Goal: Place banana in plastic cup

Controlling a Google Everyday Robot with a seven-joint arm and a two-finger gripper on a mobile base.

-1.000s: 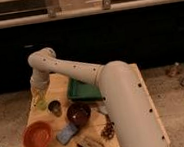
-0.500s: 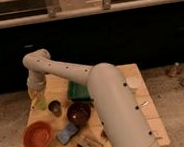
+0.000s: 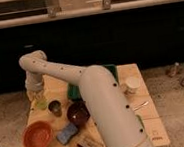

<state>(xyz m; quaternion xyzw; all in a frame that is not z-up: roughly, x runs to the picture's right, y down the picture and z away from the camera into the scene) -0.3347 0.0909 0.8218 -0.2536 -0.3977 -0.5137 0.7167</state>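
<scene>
My gripper [image 3: 36,94] hangs from the white arm at the table's far left, right over the plastic cup [image 3: 40,103]. The cup is a small pale yellow-green tumbler standing upright near the left edge, and the gripper covers its top. The banana does not show; whether it is in the gripper or in the cup is hidden. The arm reaches from the lower right, bends at an elbow [image 3: 34,62] and points down at the cup.
A dark metallic cup [image 3: 55,108] stands just right of the plastic cup. A dark bowl [image 3: 78,114], an orange bowl [image 3: 38,136], a blue sponge [image 3: 67,134] and a brown packet [image 3: 90,146] lie in front. A green tray [image 3: 73,92] and a white cup [image 3: 132,85] are further right.
The arm's big link has swung left across the table. The gripper has stayed at the plastic cup, shifting only slightly.
</scene>
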